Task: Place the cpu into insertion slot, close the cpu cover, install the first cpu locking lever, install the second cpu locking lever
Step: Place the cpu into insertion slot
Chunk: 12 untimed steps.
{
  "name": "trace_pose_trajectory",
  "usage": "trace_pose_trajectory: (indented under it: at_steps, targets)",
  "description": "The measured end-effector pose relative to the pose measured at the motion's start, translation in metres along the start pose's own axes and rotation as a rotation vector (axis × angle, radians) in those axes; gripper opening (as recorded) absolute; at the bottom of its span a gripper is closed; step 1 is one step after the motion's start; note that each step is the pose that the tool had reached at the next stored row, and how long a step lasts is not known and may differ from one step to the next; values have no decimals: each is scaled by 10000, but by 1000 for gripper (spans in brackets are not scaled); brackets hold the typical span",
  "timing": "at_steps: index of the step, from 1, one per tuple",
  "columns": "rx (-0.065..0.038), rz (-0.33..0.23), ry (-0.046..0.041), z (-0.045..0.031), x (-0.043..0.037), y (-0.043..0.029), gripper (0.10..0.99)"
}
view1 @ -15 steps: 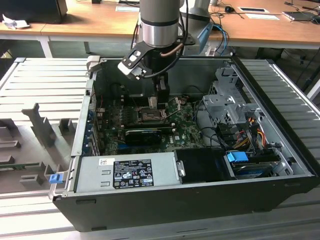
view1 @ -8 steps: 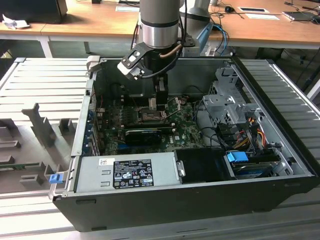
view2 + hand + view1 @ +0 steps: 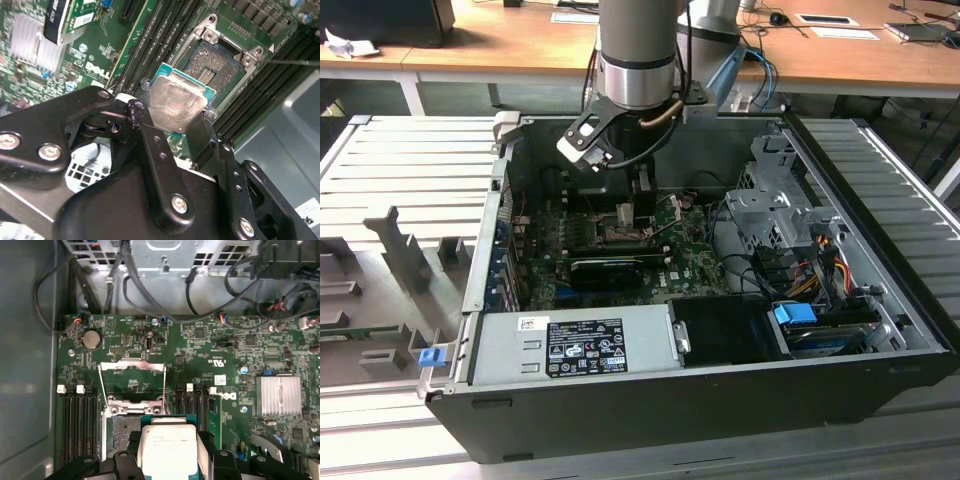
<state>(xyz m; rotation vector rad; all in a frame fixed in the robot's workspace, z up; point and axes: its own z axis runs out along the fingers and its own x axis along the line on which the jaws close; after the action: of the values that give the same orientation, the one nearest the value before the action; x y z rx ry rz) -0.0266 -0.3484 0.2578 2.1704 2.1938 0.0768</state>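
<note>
A long wooden tabletop (image 3: 470, 45) runs along the back of the room, and in front of it a grey ribbed tabletop (image 3: 410, 160) carries an open computer case (image 3: 620, 410). In the exterior view the robot arm (image 3: 638, 50) reaches straight down into the case, and its black jaws hang low over the green board (image 3: 695, 255). In the second wrist view the jaws are clamped on the cpu (image 3: 177, 102), one finger on each of two opposite edges. The cpu is up in the air, just beside the insertion slot (image 3: 212, 67) and over one corner of it. I think it is not in yet. The slot is bare, and its floor looks rough with tiny pins. In the first wrist view the cpu (image 3: 167, 447) hangs over one side of the insertion slot (image 3: 122, 432), and the cpu cover (image 3: 132, 365) stands open just past the slot. The cpu looks light, thin and stiff. Its shiny metal face is smooth, so it could slip. The edges are the best place to hold it, as the jaws do now, with the face flat. The pins in the slot are likely very easy to bend, so the cpu probably needs a soft touch.
</note>
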Motion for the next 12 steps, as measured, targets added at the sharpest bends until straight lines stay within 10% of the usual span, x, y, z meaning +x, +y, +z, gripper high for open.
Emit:
trace_pose_trajectory:
  at_steps: [12]
  targets:
    - [0,-22,2,114,49,-41,525]
